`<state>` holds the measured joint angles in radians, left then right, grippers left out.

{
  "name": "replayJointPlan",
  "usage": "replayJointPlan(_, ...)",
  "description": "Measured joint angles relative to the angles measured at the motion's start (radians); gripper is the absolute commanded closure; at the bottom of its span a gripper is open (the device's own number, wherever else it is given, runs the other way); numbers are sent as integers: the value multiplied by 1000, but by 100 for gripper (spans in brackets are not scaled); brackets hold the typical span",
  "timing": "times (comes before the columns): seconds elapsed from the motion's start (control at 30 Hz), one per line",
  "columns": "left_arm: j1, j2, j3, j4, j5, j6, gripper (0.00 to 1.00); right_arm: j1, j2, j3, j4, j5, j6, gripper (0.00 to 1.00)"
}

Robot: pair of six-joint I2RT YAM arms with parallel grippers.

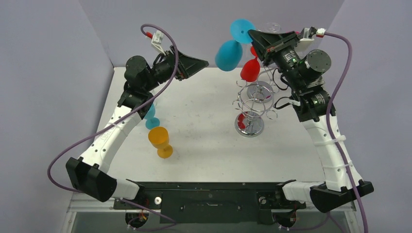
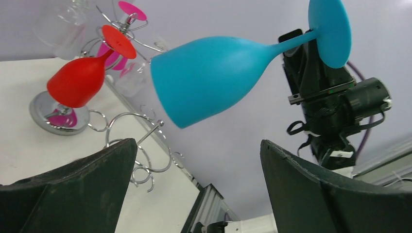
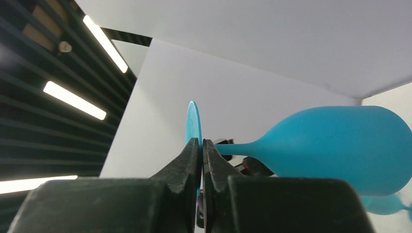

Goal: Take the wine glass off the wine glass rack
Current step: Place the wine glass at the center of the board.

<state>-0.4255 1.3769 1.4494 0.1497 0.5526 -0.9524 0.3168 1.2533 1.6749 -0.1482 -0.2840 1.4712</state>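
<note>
While my right gripper (image 3: pixel 200 144) pinches the blue wine glass (image 1: pixel 228 54) by its foot, the glass hangs tilted, clear of the wire rack (image 1: pixel 252 104), bowl facing my left gripper (image 2: pixel 198 143), which is spread wide and not touching. White table (image 1: pixel 204 121), lilac walls. Blue glasses: two, second blue glass (image 1: pixel 151 121) on table. Red glass (image 1: pixel 250 70): one, racked. Orange glass (image 1: pixel 159 138): one, on table.

You see a blue wine glass (image 1: pixel 228 54), a red glass (image 1: pixel 249 71), an orange glass (image 1: pixel 159 137), chrome rack (image 1: pixel 249 127), white worktop (image 1: pixel 204 126).
</note>
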Motion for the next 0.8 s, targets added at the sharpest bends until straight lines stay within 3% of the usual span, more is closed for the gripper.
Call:
replayJointPlan(0.3, 24, 60, -76, 266, 78, -216, 1, 81, 56, -79, 201, 14, 170, 100)
replayJointPlan(0.5, 28, 98, -87, 446, 105, -360, 21, 97, 84, -128, 322, 9, 274, 100)
replayJointPlan(0.8, 42, 132, -103, 693, 107, -567, 70, 96, 81, -214, 480, 11, 407, 100)
